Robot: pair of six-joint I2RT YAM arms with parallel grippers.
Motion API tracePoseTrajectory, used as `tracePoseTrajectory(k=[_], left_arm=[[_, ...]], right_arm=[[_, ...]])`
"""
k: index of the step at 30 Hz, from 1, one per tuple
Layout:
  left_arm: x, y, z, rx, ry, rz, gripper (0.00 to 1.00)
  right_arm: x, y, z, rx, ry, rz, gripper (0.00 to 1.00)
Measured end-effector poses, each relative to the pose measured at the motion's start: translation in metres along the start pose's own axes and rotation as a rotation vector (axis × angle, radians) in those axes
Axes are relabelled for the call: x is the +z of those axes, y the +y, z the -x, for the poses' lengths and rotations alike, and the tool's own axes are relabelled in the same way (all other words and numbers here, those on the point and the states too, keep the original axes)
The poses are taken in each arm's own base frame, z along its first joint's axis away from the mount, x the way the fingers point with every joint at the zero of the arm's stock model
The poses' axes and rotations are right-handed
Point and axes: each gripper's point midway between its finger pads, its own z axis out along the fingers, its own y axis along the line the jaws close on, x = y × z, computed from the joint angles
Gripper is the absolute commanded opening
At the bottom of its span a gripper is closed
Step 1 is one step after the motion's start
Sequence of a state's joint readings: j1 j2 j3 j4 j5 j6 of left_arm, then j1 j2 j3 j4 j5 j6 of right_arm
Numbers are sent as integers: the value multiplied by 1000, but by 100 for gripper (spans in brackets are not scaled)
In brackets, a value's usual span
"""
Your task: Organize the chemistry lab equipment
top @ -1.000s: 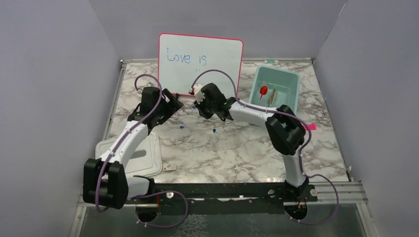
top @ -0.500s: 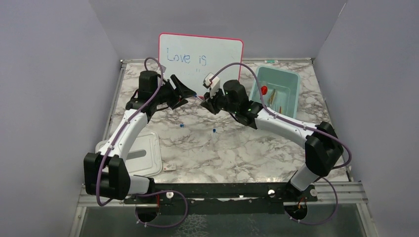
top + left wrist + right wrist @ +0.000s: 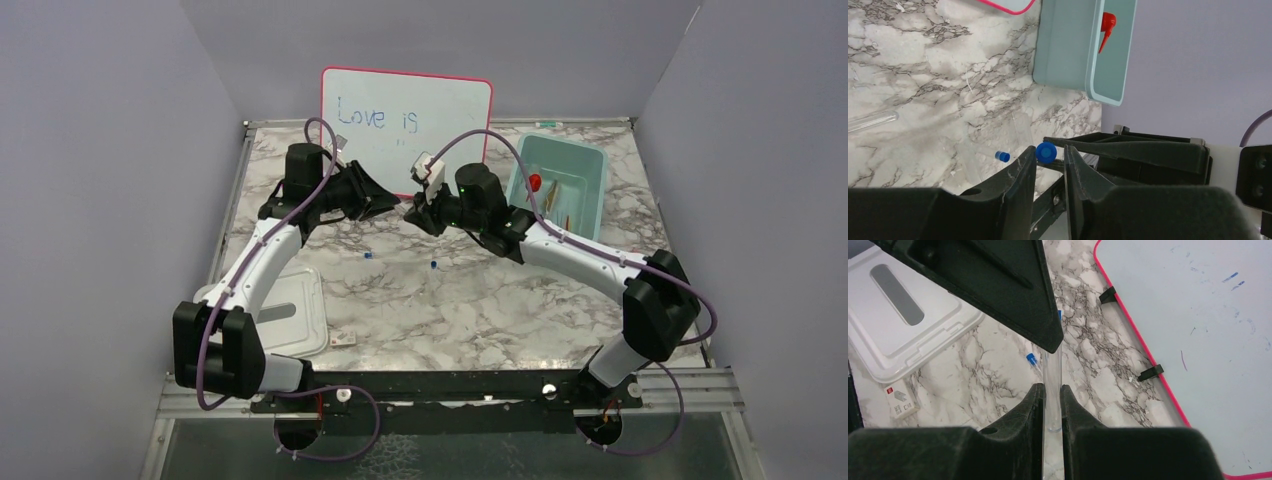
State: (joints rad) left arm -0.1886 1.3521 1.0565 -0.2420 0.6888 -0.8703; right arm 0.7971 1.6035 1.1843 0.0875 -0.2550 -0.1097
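My right gripper (image 3: 1052, 390) is shut on a clear tube (image 3: 1053, 385), holding it above the marble table in front of the whiteboard. The tube's blue cap (image 3: 1046, 152) sits between the tips of my left gripper (image 3: 1048, 157), whose jaws have closed in on it. The two grippers meet tip to tip, left gripper (image 3: 393, 205) against right gripper (image 3: 417, 210). A second blue-capped tube (image 3: 1004, 156) lies on the table below, and an uncapped clear tube (image 3: 870, 120) lies further off. A red nozzle (image 3: 534, 182) and wooden-handled tools rest inside the teal bin (image 3: 597, 160).
The pink-framed whiteboard (image 3: 405, 120) stands at the back, just behind both grippers. A white lid (image 3: 290, 310) lies at the front left with a small box (image 3: 343, 340) beside it. Two small blue pieces (image 3: 368, 255) lie mid-table.
My left gripper has swung right to meet the right gripper, and its jaws went from wide to narrow around the blue cap. The right arm lifted and turned its gripper and then held still.
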Motion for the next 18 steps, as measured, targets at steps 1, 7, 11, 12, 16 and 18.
tracePoseTrajectory(k=[1, 7, 11, 12, 16, 18], left_arm=[[0, 0, -1, -1, 5, -2, 24], [0, 0, -4, 6, 19, -6, 15], [0, 0, -5, 23, 25, -8, 9], [0, 0, -6, 30, 28, -8, 9], [2, 1, -10, 70, 36, -6, 9], [5, 1, -13, 107, 33, 8, 9]], right_arm=[[0, 1, 1, -3, -2, 4, 14], [-5, 5, 3, -18, -8, 23, 14], [-6, 6, 2, -23, -5, 30, 24], [-6, 6, 2, -22, -3, 31, 33], [-8, 7, -2, 2, 12, 29, 56], [-9, 5, -1, 21, 13, 14, 56]])
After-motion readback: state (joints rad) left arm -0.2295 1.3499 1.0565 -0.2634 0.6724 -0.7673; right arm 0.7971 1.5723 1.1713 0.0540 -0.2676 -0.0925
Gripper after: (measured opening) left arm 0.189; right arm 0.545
